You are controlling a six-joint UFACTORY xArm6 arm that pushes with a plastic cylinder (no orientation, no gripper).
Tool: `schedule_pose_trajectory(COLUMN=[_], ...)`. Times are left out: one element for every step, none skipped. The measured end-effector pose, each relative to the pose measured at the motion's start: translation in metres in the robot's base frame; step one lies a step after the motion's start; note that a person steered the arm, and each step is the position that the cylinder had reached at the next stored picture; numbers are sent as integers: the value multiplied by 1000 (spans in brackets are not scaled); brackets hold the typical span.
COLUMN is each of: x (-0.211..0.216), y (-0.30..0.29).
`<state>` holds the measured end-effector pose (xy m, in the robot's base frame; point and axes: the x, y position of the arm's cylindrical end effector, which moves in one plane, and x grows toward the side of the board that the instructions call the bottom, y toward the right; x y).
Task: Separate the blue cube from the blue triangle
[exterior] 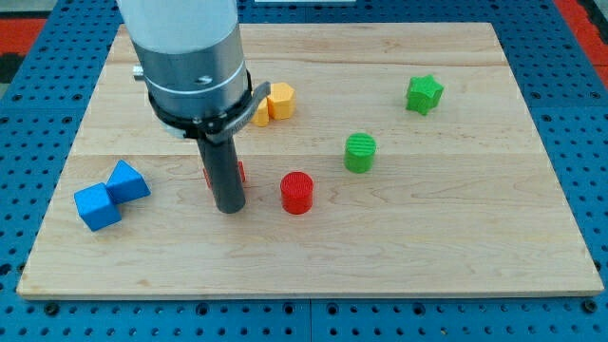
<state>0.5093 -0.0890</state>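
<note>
The blue cube (pixel 97 206) lies near the board's left edge, touching the blue triangle (pixel 127 180) just up and to its right. My tip (pixel 230 207) rests on the board to the right of both, about a hundred pixels from the triangle. A red block (pixel 238 172) is mostly hidden behind the rod; its shape cannot be made out.
A red cylinder (pixel 296 192) stands right of my tip. A green cylinder (pixel 360 152) and a green star (pixel 424 94) lie further right. An orange block (pixel 279 100) and a yellow block (pixel 260 115) sit by the arm's body. The wooden board (pixel 399 247) rests on a blue pegboard.
</note>
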Motion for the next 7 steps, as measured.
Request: schedule_pose_trajectory(x=[-7,27,58,55,31,20,34], y=[-21,-45,-103,-175,-176,-163,-153])
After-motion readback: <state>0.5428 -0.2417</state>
